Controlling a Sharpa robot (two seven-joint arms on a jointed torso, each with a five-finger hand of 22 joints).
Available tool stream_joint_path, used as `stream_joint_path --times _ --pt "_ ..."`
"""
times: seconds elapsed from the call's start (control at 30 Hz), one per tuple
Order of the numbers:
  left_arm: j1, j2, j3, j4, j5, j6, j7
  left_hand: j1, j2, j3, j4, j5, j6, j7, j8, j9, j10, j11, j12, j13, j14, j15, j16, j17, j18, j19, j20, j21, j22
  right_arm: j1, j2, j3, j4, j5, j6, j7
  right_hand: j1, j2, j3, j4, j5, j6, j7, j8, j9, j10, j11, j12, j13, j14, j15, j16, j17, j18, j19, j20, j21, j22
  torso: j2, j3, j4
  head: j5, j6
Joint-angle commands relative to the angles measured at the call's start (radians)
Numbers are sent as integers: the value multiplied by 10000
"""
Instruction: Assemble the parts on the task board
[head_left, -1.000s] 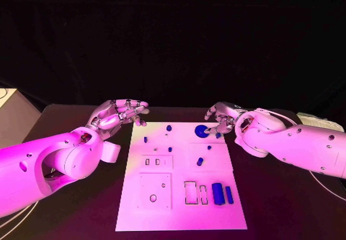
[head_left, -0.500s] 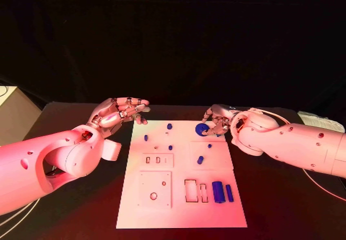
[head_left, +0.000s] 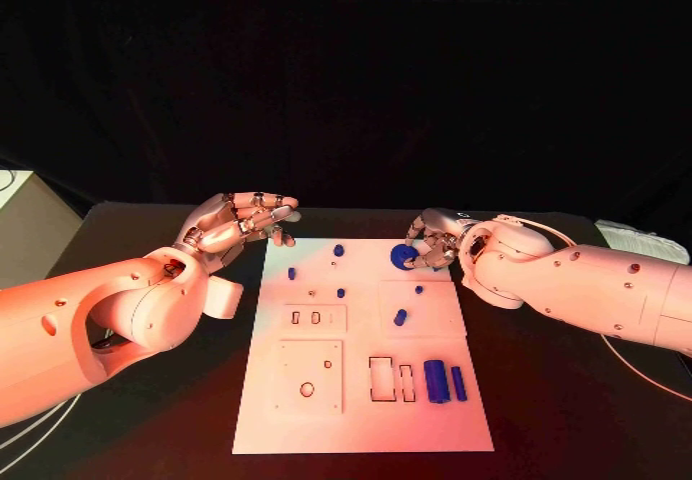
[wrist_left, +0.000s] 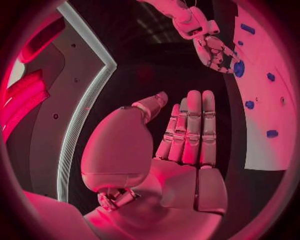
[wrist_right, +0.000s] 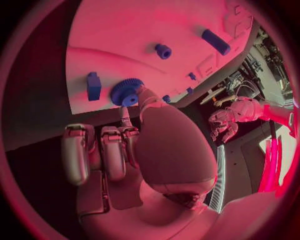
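The right robot hand reaches for a blue toothed gear on the task board's far right corner. The left robot hand hovers empty with loosely parted fingers beside the board's far left corner, farther from the gear.

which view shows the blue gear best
The right wrist view: the blue gear sits close and unhidden, its toothed rim plain, at the right hand's fingertips. The head view shows it small and half covered; the left wrist view, tiny.
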Motion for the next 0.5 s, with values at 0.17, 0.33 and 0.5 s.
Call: stream_joint_path --times 0.17,0.33,0.5 --pt "10 16 8 25 -31 201 40 -1 116 49 6 26 -53 29 -56 10 -32 4 -56 15 -99 -4 49 17 111 -72 21 71 15 -37 112 -12 -196 -71 297 2 27 142 135 13 106 113 -7 32 5 683 -11 25 2161 1025 48 31 2557 -124 434 -16 15 1492 3 0 7 4 -17" --pt "10 2 8 29 -36 209 34 -1 116 49 6 26 -53 29 -56 10 -32 4 -56 15 -99 -4 49 17 111 -72 21 71 15 -63 169 -18 -282 -91 318 8 28 145 142 12 112 114 -7 31 4 666 -10 9 2140 1023 47 28 2548 -126 437 -16 21 1500 3 0 -1 24 -47" --pt "10 -1 8 34 -37 232 23 -1 116 49 6 26 -53 29 -56 10 -32 4 -56 15 -99 -4 49 17 111 -72 21 71 15 -85 228 -24 -334 -105 355 17 31 145 152 8 119 112 -7 28 2 638 -11 -20 2105 1023 47 28 2550 -126 438 -17 23 1502 3 -5 7 14 -67"
